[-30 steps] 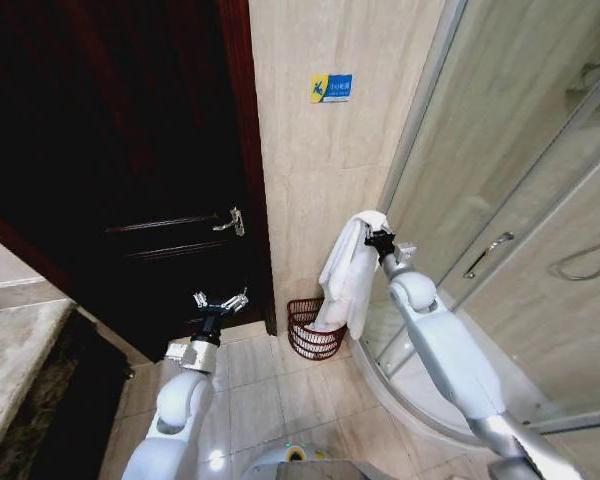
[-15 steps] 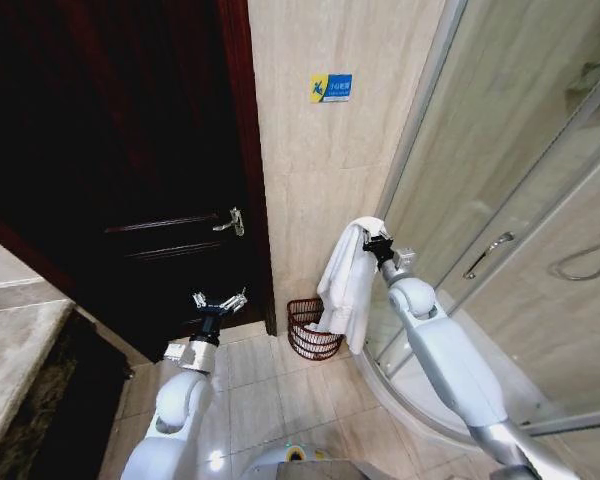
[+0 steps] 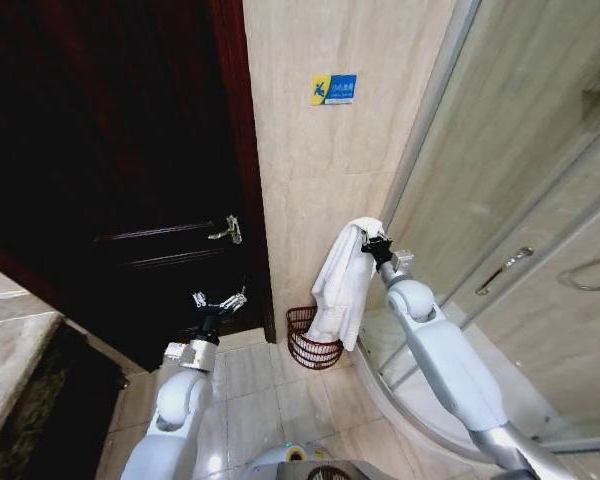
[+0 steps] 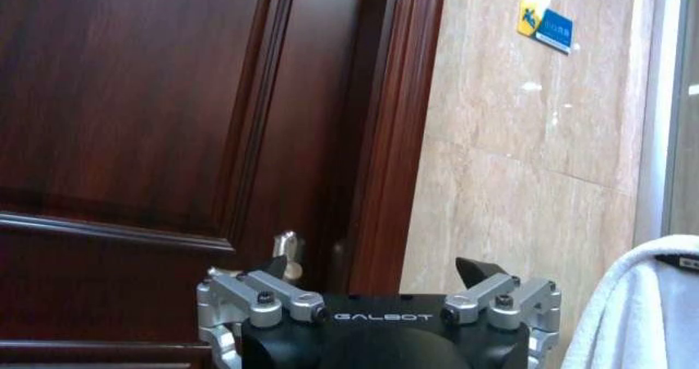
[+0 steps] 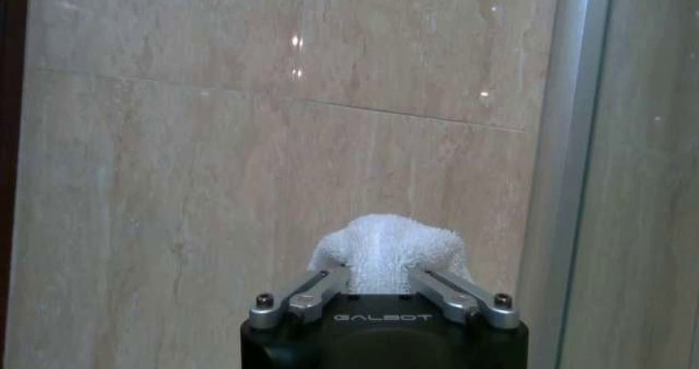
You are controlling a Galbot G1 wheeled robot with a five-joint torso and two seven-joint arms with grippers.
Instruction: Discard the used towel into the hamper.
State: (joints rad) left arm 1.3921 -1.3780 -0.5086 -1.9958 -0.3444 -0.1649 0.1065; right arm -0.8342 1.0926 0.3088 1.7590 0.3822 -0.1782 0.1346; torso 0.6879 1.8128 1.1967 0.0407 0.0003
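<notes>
Head view, reading from my base outward: my left gripper (image 3: 218, 302) is raised over the tiled floor (image 3: 280, 400) in front of the dark wooden door (image 3: 110, 150), its fingers spread wide with nothing between them. In the left wrist view I confirm the same: both fingertips (image 4: 275, 268) stand well apart, pointed at the door and its frame. My right gripper (image 3: 372, 243) is held higher, near the beige wall (image 3: 320, 170) and just beside the glass shower enclosure (image 3: 520, 180). Its fingers are closed on the top fold of the white towel (image 3: 338, 280); the right wrist view shows the towel bunched between the two pads and rising above them. The towel hangs straight down from that grip. The hamper (image 3: 310, 344) stands on the floor at the foot of the wall, between the door frame and the enclosure's curved base. The towel's lower end hangs below the hamper's rim; I cannot tell whether it is inside or in front. A small blue sign (image 3: 332, 89) is fixed high on the wall.
</notes>
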